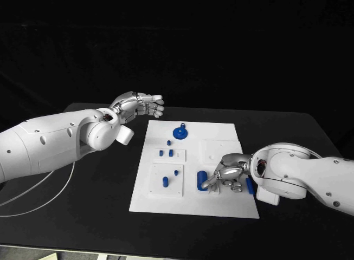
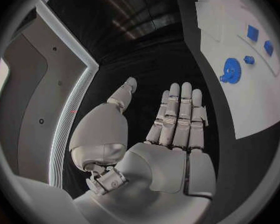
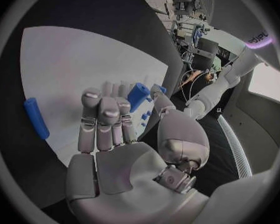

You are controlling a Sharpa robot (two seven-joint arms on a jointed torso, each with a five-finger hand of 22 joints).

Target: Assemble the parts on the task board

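- The task board (image 1: 224, 206) lies in the middle of the black counter (image 1: 302, 135).
- The left hand (image 1: 139, 105) hovers off the board's far left corner, fingers close together and thumb apart, holding nothing.
- The right hand (image 1: 228, 172) sits over the board's near right part, fingers curled but holding nothing.
- A blue gear (image 1: 180, 131) stands near the board's far edge; a blue cylinder (image 1: 203, 179) lies just beside the right hand.

The right hand (image 3: 112, 134) hovers over the white task board (image 3: 71, 64), its fingers (image 3: 105, 112) curled inward toward the palm. A blue part (image 3: 138, 95) lies on the board below the fingertips and thumb, not held. A blue cylinder (image 3: 36, 118) lies near the board's edge, apart from the hand.
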